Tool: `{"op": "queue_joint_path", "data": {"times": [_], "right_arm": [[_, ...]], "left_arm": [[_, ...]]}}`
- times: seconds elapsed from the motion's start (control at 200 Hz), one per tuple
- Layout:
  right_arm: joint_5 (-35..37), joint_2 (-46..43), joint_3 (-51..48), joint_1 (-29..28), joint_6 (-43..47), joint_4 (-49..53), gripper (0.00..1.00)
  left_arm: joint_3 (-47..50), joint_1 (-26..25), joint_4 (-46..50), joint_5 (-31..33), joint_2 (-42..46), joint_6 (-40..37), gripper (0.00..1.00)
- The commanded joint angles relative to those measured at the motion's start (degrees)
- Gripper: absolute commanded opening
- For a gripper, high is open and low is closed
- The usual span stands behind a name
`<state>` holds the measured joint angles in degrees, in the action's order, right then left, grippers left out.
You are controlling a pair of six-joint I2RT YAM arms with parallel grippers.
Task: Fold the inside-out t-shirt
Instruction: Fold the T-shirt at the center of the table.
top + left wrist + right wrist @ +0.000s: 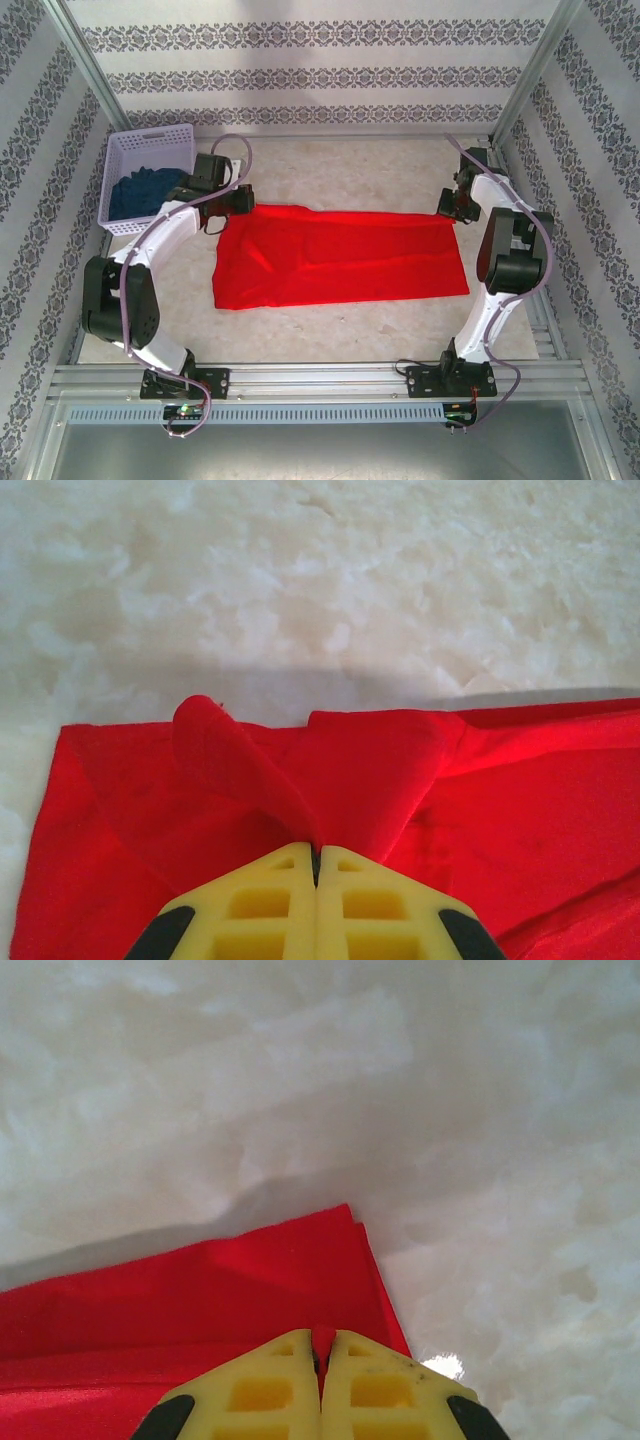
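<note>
Across the middle of the tabletop (350, 165), the t-shirt (340, 258) lies flat as a long red rectangle. Its long axis runs left to right, parallel to the near edge. No collar, sleeve or hem can be made out, so which end it points toward cannot be told. The left end effector (316, 852) is clamped on a puckered fold at the shirt's far left corner. The right end effector (322, 1338) is pinched together on the layered far right corner. With both far corners gripped, the step in hand looks like pulling the far edge straight and laying it down where it is. That would call for both arms to keep the edge taut as it is laid down so the cloth does not sag or skew. A white basket (150, 145) holding dark blue cloth (140, 192) sits at the far left, near the left arm.
</note>
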<state>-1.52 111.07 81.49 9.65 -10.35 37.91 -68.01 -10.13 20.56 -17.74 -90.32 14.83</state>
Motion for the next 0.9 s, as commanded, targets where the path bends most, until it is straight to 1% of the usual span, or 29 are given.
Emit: {"op": "queue_joint_path", "data": {"times": [0.0,0.125,0.32,0.5,0.69,0.894], "right_arm": [[1.6,-2.6,-1.3,0.4,-0.8,-0.4,0.05],[2.3,-3.0,-1.5,0.4,-0.7,0.1,0.05],[3.0,-4.2,-1.1,0.4,-0.3,1.3,0.05],[3.3,-3.8,-1.2,0.4,-0.1,1.6,0.05],[4.0,-3.2,-1.6,0.5,0.1,1.5,0.05],[4.9,-1.2,-1.1,0.5,0.1,2.1,0.07]], "left_arm": [[2.1,-1.5,-3.3,0.6,3.0,1.5,0.0],[4.4,-2.0,-4.2,0.9,4.5,2.2,0.0],[4.5,-2.0,-2.9,3.9,6.8,1.2,0.0],[5.4,-2.2,-2.0,3.8,8.5,1.0,0.0],[9.5,-2.3,-2.3,4.1,11.4,1.6,0.0],[12.6,-3.5,-2.6,3.8,11.0,2.3,0.0]]}}
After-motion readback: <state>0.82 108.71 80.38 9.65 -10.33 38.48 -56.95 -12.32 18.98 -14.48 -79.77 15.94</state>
